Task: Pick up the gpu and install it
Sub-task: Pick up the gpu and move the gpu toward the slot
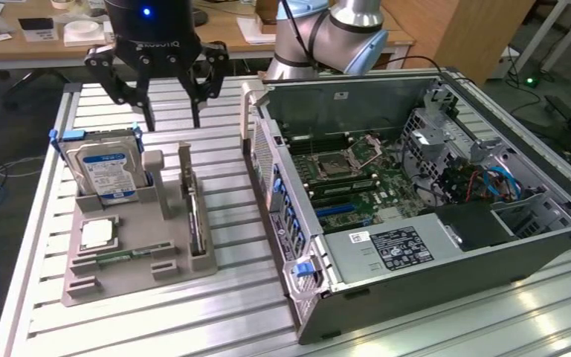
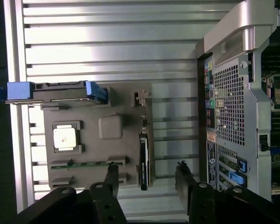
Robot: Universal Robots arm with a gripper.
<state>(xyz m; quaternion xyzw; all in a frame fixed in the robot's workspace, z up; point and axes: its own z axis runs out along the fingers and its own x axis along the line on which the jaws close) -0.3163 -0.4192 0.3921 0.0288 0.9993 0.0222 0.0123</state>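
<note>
The gripper [image 1: 172, 113] hangs above the gpu side of the grey holder tray [image 1: 117, 277], fingers spread wide and holding nothing. The gpu [image 1: 194, 216] stands on edge along the tray's edge on the exterior view's right. A strip of bare slatted table [image 1: 228, 245] separates it from the open computer case [image 1: 444, 277].

The gpu [image 2: 143, 161] stands edge-on in the grey tray [image 2: 95, 151] — its faces hidden, only a thin dark rim showing. The exterior view's top edge cuts the claw [image 1: 172, 126] off above its body; the print on the hard drive [image 1: 110, 172] is too small to read.
</note>
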